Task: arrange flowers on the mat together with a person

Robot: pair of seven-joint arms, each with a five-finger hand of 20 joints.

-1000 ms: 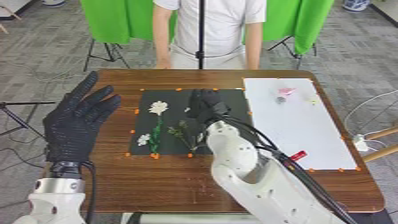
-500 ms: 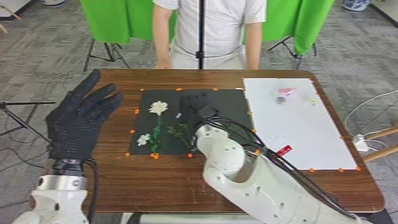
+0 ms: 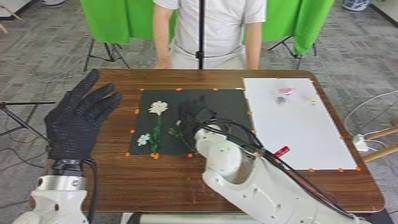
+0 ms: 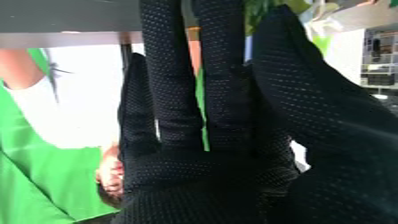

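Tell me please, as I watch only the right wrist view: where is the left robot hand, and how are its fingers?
Observer: In the head view, the left robot hand is on the left of the dark mat, with its fingers straight.

Operator: Thank you. And on the right side of the mat, is there some flower which I cannot see?

Observer: Yes. A white sheet lies to the right of the mat, and a pink flower is on it, towards the far end.
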